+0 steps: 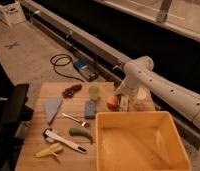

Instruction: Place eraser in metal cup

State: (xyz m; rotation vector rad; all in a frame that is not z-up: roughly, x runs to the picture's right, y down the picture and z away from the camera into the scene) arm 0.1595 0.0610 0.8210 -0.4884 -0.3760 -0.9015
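Arm's gripper hovers above the table's far side, at 3 o'clock of the orange fruit; white container is at its 2 o'clock. The pale block right under it looks like the eraser. Can't tell if it's grasped or loose. Metal cup: can't locate it, maybe behind the arm. I'd lower the open gripper, close it on the block, lift straight up clear of the fruit, then centre over the cup mouth. Avoid the green cup at 9 o'clock.
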